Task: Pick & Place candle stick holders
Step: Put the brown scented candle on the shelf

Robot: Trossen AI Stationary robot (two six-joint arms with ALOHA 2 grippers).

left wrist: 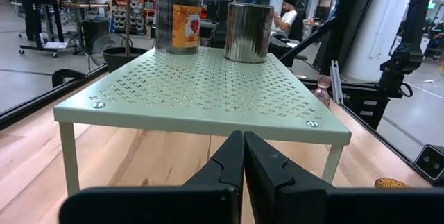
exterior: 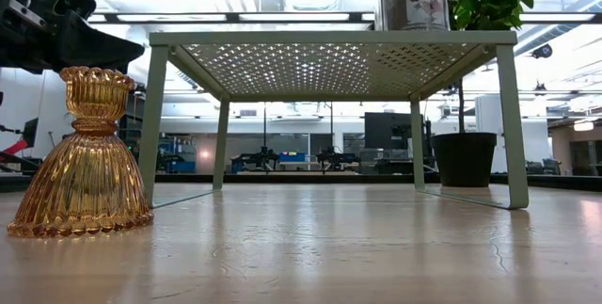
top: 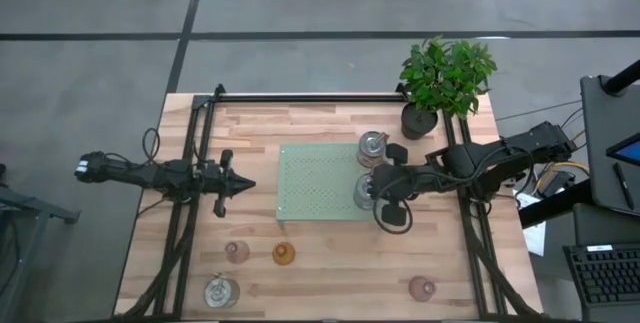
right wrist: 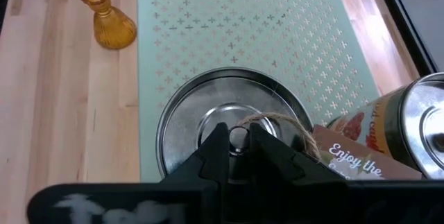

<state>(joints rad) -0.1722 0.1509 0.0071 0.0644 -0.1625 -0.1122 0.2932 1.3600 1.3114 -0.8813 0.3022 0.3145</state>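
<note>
The right gripper (right wrist: 238, 156) sits directly over a silvery tin (right wrist: 232, 128) standing on the green tray (top: 315, 188), near the tray's right edge. Its fingers are nearly together around the small knob at the middle of the lid, where a loop of twine lies. The grip looks thin: the knob is small, so the tin could slip or swing if lifted, or knock the second tin (right wrist: 409, 130) with the printed label that stands just beside it. Whether the pinch is firm or already loosening cannot be told.

The left gripper (left wrist: 243, 158) is clenched and empty, waiting off the tray's left edge.

The holders stand on the table near its front edge: an amber one (top: 284, 254) and a pink one (top: 237, 252) just in front of the tray, and another pink one (top: 421, 287) toward the front right. A silvery tin stands by the front left corner.
</note>
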